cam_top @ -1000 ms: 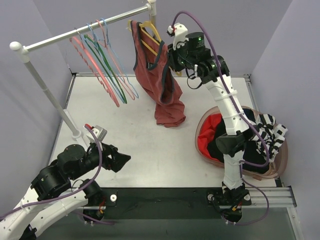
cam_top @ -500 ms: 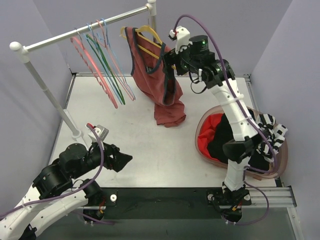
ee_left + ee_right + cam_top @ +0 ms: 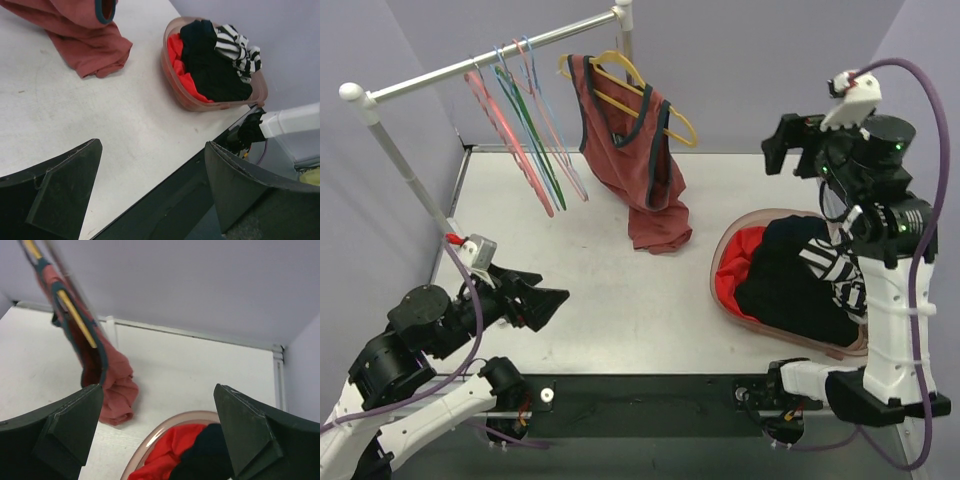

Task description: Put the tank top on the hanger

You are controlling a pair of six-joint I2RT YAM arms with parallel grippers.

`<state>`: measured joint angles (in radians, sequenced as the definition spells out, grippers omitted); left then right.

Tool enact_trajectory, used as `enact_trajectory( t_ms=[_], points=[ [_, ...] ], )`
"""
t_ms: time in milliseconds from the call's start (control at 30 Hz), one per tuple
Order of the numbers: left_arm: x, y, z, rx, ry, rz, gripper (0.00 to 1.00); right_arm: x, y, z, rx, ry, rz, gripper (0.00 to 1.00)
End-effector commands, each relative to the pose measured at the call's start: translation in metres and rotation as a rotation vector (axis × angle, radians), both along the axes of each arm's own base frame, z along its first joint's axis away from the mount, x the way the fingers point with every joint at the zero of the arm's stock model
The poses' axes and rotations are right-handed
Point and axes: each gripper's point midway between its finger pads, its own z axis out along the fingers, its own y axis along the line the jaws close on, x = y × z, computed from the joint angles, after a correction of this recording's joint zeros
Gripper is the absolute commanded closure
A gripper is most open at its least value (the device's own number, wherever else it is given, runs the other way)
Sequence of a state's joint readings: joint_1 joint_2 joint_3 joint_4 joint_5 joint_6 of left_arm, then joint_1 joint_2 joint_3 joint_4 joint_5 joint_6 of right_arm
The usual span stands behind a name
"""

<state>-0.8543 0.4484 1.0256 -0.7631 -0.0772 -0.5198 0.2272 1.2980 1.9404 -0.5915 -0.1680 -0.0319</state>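
Item 1. Tank top (image 3: 620,135): rust-red with dark trim. It hangs from the far end of the rail (image 3: 490,57), draped on the hanger. Its lower part reaches the table (image 3: 600,290) under that end of the rail and lies there in a crumpled fold. The left wrist view shows the fold (image 3: 85,47) flat on the table, and the right wrist view shows the top (image 3: 112,385) hanging.

Item 2. Hanger (image 3: 677,125): yellow, hooked over the rail at its far end. Both tips show beyond the fabric, and one arm runs out through the dark-trimmed opening on the side away from the rail's middle.

Item 3. Other hangers, bare, at the middle of the rail: pink hanger (image 3: 510,150), green hanger (image 3: 525,125) and blue hanger (image 3: 542,95).

Item 4. Right gripper (image 3: 782,148): raised well off to the side of the rail's far end, apart from the tank top. Its fingers are spread and carry nothing; its own camera (image 3: 156,387) confirms this.

Item 5. Left gripper (image 3: 535,300): raised above the table, near the rail's near post. Its fingers are spread and grasp nothing, as its own camera (image 3: 151,145) also shows.

Item 6. Basket (image 3: 715,280): pinkish, on the table on the side of the tank top away from the rail. It holds a bright red garment (image 3: 740,262), a black garment (image 3: 790,285) and a striped garment (image 3: 835,270).
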Motion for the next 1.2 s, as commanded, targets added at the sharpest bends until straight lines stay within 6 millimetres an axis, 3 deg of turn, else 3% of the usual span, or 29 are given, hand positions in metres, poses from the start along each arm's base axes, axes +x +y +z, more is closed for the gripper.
enact_trajectory(
  t_ms=[0, 33, 67, 100, 233, 367, 500, 633, 800, 1167],
  points=[
    [0.006, 0.021, 0.035, -0.064, -0.044, 0.114, 0.04, -0.041, -0.046, -0.017, 0.171, 0.03, -0.186, 0.0],
    [0.006, 0.024, 0.037, -0.067, -0.044, 0.122, 0.04, -0.049, -0.055, -0.021, 0.175, 0.03, -0.228, 0.0],
    [0.006, 0.026, 0.039, -0.067, -0.046, 0.131, 0.04, -0.054, -0.068, -0.038, 0.174, 0.06, -0.288, 0.0],
    [0.005, 0.029, 0.048, -0.08, -0.057, 0.14, 0.04, -0.071, -0.077, -0.04, 0.188, 0.053, -0.331, 0.0],
    [0.004, 0.042, 0.054, -0.067, -0.057, 0.178, 0.04, -0.108, -0.12, -0.073, 0.169, 0.09, -0.556, 0.0],
    [-0.002, 0.049, 0.057, -0.084, -0.058, 0.182, 0.04, -0.146, -0.145, -0.112, 0.114, 0.169, -0.703, 0.0],
    [-0.007, 0.054, 0.056, -0.099, -0.048, 0.188, 0.04, -0.169, -0.163, -0.139, 0.018, 0.251, -0.799, 0.0],
    [-0.011, 0.06, 0.055, -0.106, -0.043, 0.19, 0.04, -0.185, -0.167, -0.145, -0.03, 0.297, -0.817, 0.0],
    [-0.011, 0.063, 0.055, -0.124, -0.041, 0.204, 0.04, -0.195, -0.158, -0.154, -0.054, 0.374, -0.756, 0.0],
    [-0.013, 0.066, 0.055, -0.141, -0.039, 0.204, 0.04, -0.207, -0.162, -0.135, -0.069, 0.351, -0.783, 0.0]
  ],
)
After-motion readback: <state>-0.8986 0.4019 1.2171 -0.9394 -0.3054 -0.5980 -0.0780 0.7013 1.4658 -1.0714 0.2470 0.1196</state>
